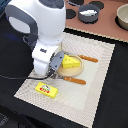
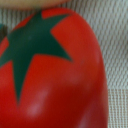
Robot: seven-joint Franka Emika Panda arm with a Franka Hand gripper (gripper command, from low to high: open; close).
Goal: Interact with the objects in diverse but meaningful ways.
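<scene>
**Crowding the tomato: hand low over the mat**

Looking through the wrist view, we find the red tomato [image 2: 55, 75] filling nearly the whole picture, its dark green star-shaped top turned toward the camera and a strip of woven mat [image 2: 117, 40] showing beside it. We see no fingers there, so we cannot tell whether the hand is apart, together or clamped on anything.

From the exterior view, we see the white arm bent low over the woven mat [image 1: 100, 75], with the hand [image 1: 54, 71] down at the edge of the tan round plate [image 1: 70, 73], toward the exterior view's left. The yellow holed cheese wedge [image 1: 71, 61] sits on that plate, just beside the hand. The flat yellow labelled box [image 1: 46, 88] lies on the mat near the hand, apart from the plate. Two pieces of wooden-handled cutlery [image 1: 76, 80] flank the plate.

The tomato is plain only in the wrist view; in the exterior view the arm hides it. The exterior view alone shows the dark desk [image 1: 112, 105] and, well apart, the grey one-handled pot [image 1: 88, 13].
</scene>
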